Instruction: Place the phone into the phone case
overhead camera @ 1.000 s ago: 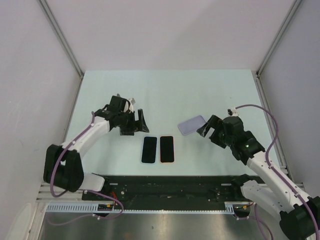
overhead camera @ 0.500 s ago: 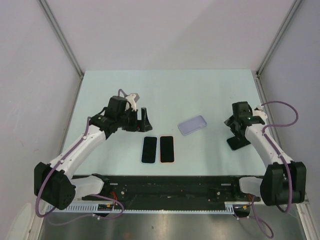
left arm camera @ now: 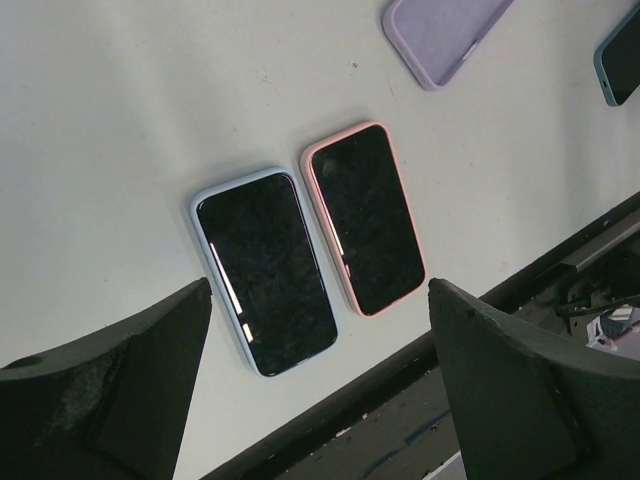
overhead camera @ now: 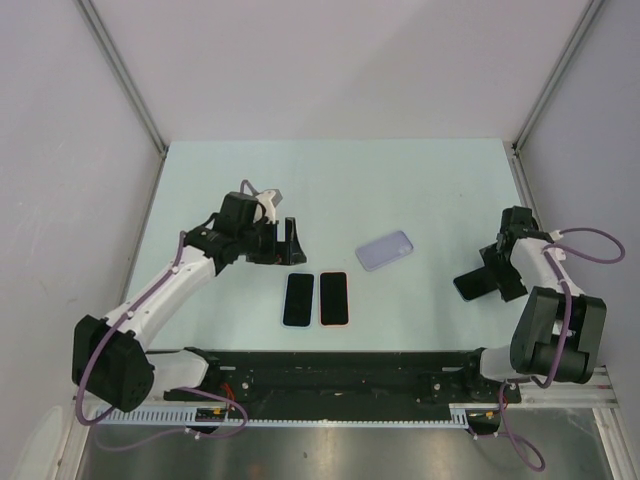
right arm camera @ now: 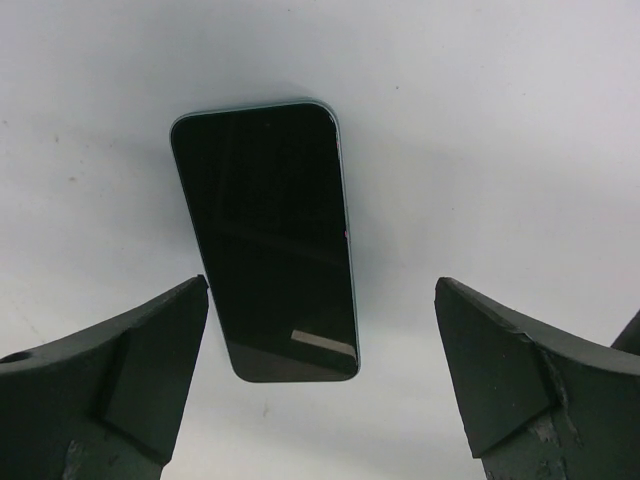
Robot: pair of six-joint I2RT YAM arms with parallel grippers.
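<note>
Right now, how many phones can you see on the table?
3. A blue-edged phone and a pink-edged phone lie side by side near the front middle. The third phone lies alone on the right. The lilac case looks empty, so no phone hides there.

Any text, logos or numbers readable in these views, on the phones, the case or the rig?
None readable.
The blue-cased phone, pink-cased phone and teal-edged phone show blank dark screens.
The lilac case is plain.
Any marks on the base rail are too small to read.
</note>
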